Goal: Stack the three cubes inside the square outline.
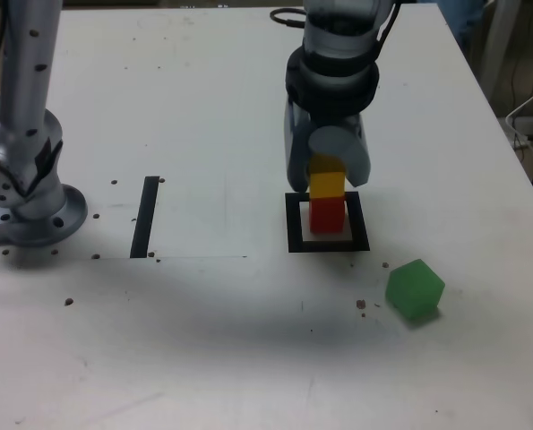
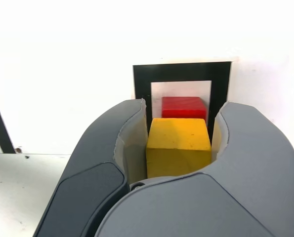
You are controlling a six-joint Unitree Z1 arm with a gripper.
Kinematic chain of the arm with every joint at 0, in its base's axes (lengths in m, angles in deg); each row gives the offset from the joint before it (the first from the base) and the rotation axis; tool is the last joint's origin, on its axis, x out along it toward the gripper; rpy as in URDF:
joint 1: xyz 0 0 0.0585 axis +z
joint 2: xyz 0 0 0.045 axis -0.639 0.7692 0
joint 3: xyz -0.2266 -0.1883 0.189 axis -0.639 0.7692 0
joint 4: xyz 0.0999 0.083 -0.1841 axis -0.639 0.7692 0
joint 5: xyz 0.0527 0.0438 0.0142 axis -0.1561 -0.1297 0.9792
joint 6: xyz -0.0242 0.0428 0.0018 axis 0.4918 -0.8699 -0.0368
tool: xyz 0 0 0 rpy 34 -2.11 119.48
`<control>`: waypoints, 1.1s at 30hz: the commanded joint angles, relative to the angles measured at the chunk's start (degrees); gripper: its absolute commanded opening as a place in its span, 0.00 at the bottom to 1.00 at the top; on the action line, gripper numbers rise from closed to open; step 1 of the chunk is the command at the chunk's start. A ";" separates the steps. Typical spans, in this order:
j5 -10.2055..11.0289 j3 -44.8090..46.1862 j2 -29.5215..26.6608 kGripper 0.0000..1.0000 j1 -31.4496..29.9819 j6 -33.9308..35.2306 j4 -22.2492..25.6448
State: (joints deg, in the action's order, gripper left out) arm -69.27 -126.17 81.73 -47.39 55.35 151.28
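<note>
Tool clamped on yellow cube, above red cube, inside square outline, no readable writing

Spreading wide and white, the table, speckled with small dark specks toward its near edge. Sitting inside the black tape square outline, right of the table's middle in the exterior view, the red cube. Resting tilted nearer the near right corner, the green cube. Lying toward the left edge, a straight black strip, beside the arm's grey base.
</note>
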 commanded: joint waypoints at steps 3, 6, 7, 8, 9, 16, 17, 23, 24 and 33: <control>0.18 -0.17 0.57 0.23 0.86 -0.37 -0.58; 0.09 -0.09 0.79 0.24 1.24 -0.48 -0.66; 0.04 -0.05 0.87 0.24 1.35 -0.52 -0.68; -0.04 0.00 0.97 0.24 1.45 -0.58 -0.72; -0.16 0.06 1.08 0.24 1.58 -0.69 -0.84; -1.92 0.52 1.93 0.29 2.05 -1.97 -2.25; -2.07 0.58 1.94 0.29 2.05 -2.02 -2.27; -2.33 0.77 1.92 0.31 2.09 -2.24 -2.27; -2.31 0.81 1.92 0.32 2.11 -2.27 -2.27; -2.92 1.12 1.59 0.62 2.28 -3.40 -2.39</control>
State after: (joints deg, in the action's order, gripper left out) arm -72.01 -125.17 83.53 -45.23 52.29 148.96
